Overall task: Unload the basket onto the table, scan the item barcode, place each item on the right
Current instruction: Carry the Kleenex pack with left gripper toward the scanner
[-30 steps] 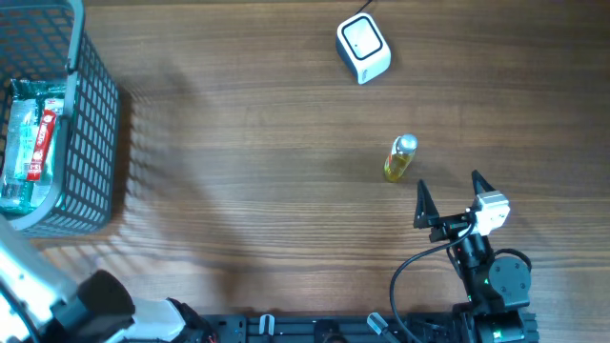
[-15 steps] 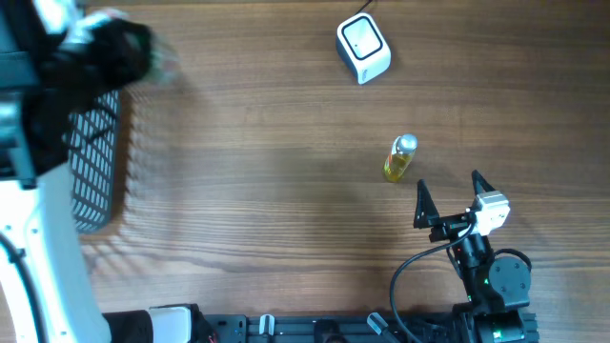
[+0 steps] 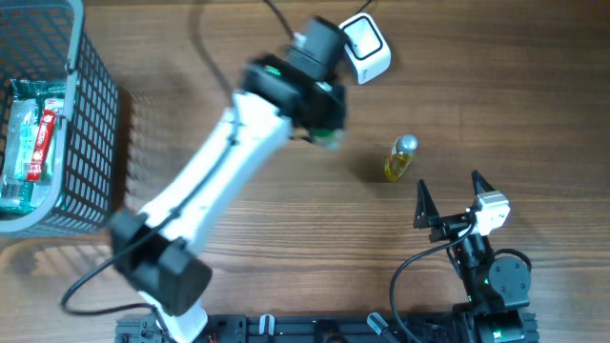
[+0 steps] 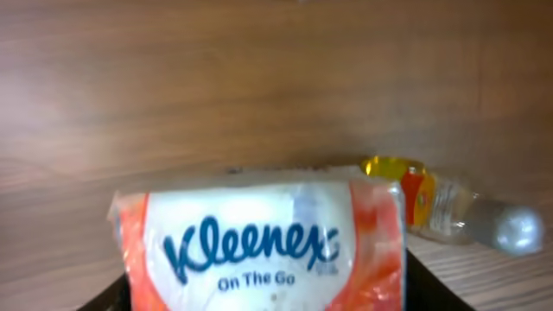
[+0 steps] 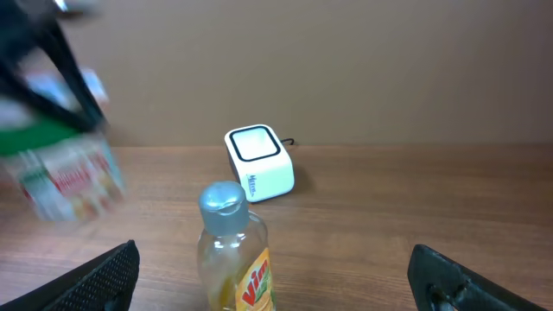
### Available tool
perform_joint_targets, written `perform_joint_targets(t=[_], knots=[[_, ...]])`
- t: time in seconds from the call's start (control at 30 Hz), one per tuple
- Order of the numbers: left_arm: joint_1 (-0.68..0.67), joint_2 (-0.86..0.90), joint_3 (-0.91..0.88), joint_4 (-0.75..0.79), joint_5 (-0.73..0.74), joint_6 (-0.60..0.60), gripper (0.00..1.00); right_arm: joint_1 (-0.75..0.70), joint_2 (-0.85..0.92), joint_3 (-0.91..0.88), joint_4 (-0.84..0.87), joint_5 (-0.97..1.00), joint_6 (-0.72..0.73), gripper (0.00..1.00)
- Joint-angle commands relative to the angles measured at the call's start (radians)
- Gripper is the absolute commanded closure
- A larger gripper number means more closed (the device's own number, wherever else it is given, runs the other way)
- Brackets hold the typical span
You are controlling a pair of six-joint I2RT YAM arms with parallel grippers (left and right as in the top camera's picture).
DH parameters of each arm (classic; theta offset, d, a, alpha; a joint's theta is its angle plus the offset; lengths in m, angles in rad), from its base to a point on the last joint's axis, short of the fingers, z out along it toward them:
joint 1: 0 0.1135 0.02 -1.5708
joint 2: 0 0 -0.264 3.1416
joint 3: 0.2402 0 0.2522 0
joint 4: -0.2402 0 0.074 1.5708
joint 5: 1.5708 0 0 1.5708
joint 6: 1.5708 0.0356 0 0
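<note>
One scanner [image 3: 370,50], one bottle [image 3: 399,159], one tissue pack [image 4: 259,250], one basket [image 3: 95,124].

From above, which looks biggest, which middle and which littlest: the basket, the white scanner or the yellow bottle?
1. basket
2. white scanner, partly covered by the robot arm
3. yellow bottle

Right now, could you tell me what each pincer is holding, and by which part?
The left pincer grips a tissue pack by its two sides; the right pincer holds nothing.

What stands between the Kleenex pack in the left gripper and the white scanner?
Nothing visible does. Bare table lies between the Kleenex pack and the white scanner; the yellow bottle stands off to one side, nearer the right gripper.
</note>
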Motion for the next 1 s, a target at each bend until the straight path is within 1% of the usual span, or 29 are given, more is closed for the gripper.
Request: perform_joint_targets(t=[0.0, 0.1, 0.17, 0.3, 0.5, 0.67, 0.97], knots=[[-0.09, 0.019, -0.092, 0.108, -0.093, -0.084, 0.7, -0.002, -0.006, -0.001, 0.002, 0.009, -0.007, 0.0], [-0.142, 0.036, -0.159, 0.188, -0.18, -0.125, 0.7, -0.002, -0.006, -0.001, 0.002, 0.009, -0.007, 0.0], [-0.165, 0.036, -0.196, 0.23, -0.228, -0.128, 0.7, -0.002, -0.006, -0.001, 0.002, 0.009, -0.007, 0.0], [-0.197, 0.037, -0.268, 0.307, -0.236, -0.136, 0.7, -0.002, -0.006, -0.001, 0.002, 0.009, -0.007, 0.0], [-0.208, 0.037, -0.378, 0.397, -0.232, -0.184, 0.71, -0.002, -0.006, -0.001, 0.002, 0.009, -0.007, 0.0], [-0.214, 0.037, -0.398, 0.412, -0.232, -0.188, 0.68, -0.002, -0.006, -0.001, 0.002, 0.009, -0.007, 0.0], [-0.232, 0.069, -0.399, 0.416, -0.232, -0.188, 0.67, -0.002, -0.006, -0.001, 0.002, 0.009, -0.007, 0.01]])
